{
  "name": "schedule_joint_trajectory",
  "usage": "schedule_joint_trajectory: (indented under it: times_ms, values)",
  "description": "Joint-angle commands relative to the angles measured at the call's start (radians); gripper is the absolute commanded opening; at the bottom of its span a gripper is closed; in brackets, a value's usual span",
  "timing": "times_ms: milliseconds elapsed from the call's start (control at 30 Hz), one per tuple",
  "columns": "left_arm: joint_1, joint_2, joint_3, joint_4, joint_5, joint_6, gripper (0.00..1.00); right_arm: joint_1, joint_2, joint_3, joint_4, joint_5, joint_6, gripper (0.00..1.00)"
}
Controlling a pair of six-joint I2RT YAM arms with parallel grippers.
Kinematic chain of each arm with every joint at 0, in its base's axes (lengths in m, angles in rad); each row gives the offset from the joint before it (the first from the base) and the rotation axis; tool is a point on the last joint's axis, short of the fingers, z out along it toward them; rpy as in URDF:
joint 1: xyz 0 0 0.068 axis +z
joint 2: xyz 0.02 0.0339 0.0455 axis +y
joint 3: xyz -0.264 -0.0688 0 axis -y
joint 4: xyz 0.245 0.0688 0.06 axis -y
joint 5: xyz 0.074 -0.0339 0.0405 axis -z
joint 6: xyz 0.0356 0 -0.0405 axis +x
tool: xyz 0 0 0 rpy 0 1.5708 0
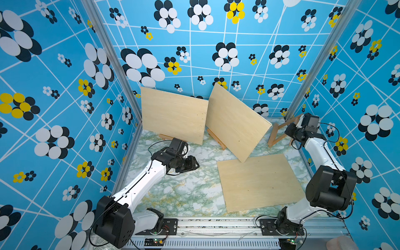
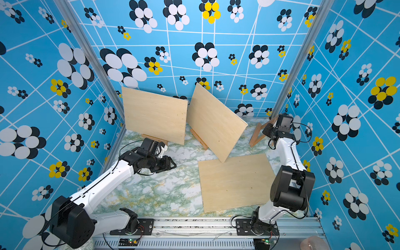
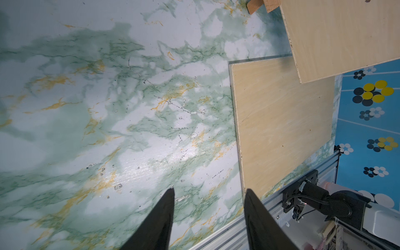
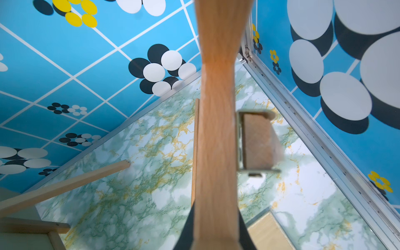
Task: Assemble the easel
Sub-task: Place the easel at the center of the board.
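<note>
In both top views the right gripper's fingers are hidden behind its own wrist [image 1: 303,127], so the grip shows only in the right wrist view. There the right gripper [image 4: 216,211] is closed on a wooden bar of the easel [image 4: 216,129]. The bar is blurred up close and cut off at the frame's edges. That view also shows a metal hinge bracket [image 4: 255,140] beside the bar, which the top views do not resolve.

The easel [image 1: 276,134] stands beyond the flat board [image 1: 259,181], off its far right corner. Its long legs slant up from the surface [image 1: 184,190] toward the right gripper. In the wrist view the held bar runs straight away from the gripper.

Beyond the flat board's far left corner a leaning board [image 1: 236,123] tilts, hiding most of a small stand [image 1: 216,138]. Farther left, an upright board [image 1: 173,114] covers another stand [image 1: 165,136].

The left gripper [image 3: 210,190] hangs left of the flat board [image 3: 281,121], jaws apart and holding nothing.
</note>
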Motion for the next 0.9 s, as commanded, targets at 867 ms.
schedule_joint_trajectory:
  times_ms: [867]
  values:
    - [-0.004, 0.091, 0.078, -0.003, -0.017, 0.034, 0.54, 0.084, 0.336, 0.26, -0.398, -0.281, -0.169, 0.08]
